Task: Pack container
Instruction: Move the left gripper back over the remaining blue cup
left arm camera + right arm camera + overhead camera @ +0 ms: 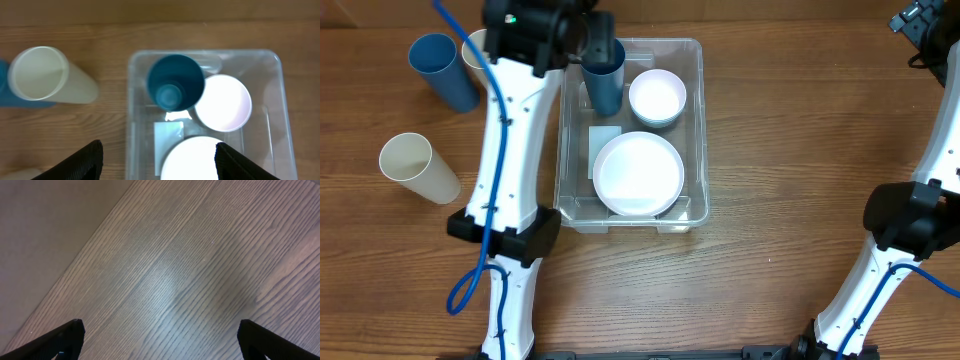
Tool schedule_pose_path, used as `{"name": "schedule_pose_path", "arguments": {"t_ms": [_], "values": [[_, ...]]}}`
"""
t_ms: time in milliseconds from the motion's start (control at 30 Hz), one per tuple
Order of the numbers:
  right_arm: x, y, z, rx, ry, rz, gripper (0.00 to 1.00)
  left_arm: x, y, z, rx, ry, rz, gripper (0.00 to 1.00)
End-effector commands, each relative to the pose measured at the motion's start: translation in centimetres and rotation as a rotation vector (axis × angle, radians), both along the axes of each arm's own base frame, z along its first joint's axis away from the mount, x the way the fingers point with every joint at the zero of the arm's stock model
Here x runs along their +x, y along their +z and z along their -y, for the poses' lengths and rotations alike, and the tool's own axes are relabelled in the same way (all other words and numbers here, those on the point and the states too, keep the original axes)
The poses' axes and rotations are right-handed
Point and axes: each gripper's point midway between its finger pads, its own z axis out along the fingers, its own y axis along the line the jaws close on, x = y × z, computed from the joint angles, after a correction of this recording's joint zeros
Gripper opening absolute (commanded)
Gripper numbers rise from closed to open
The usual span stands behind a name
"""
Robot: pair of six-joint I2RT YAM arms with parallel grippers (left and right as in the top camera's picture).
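The desk (770,150) was lit brightly and evenly from above; soft shadows were cast. Pale glare was seen on its wood in the right wrist view and on the container (698,130).

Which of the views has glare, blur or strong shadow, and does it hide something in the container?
Overhead: sharp and evenly lit, with only faint reflections on the clear wall of the container. Left wrist: a little soft; the small white bowl is almost washed out, while the blue cup stays readable. Right wrist: a pale sheen on the table, but the grain is still clear. Nothing is hidden.
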Motion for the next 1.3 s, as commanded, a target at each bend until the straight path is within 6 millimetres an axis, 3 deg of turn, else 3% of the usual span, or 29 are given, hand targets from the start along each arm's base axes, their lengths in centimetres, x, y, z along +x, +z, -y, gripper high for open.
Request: {"name": "schedule_pose_path", "arguments": {"t_ms": [0, 167, 267, 400, 767, 967, 1167, 1267], "values": [[-0.5, 3.5, -0.1, -0.030, -0.007, 0.078, 1.00, -0.2, 2.9, -5.2, -0.023, 0.228, 0.083, 0.71], [-0.5, 3.5, -0.1, -0.030, -0.007, 0.078, 1.00, 0.4, 2.8, -11.7, -0.201, 0.591, 0.109, 0.71], [-0.5, 3.5, -0.1, -0.030, -0.007, 0.078, 1.00, 0.5, 2.7, -14.2, -0.278, 0.705, 0.112, 0.67], [-0.5, 3.5, -0.1, -0.030, -0.007, 0.078, 1.00, -0.3, 2.1, -15.2, -0.272, 0.726, 0.077, 0.64], [-0.5, 3.5, -0.1, -0.030, -0.007, 0.078, 1.00, -0.2, 1.7, -14.7, -0.417, 0.874, 0.075, 0.68], [-0.5, 3.5, -0.1, -0.030, -0.007, 0.078, 1.00, 0.1, 0.6, -16.2, -0.466, 1.090, 0.112, 0.68], [-0.5, 3.5, -0.1, -0.030, -0.007, 0.078, 1.00, -0.3, -3.5, -17.9, -0.519, 1.468, 0.126, 0.68], [-0.5, 3.5, -0.1, -0.030, -0.007, 0.078, 1.00, -0.7, -6.2, -17.8, -0.561, 1.647, 0.102, 0.56]]}}
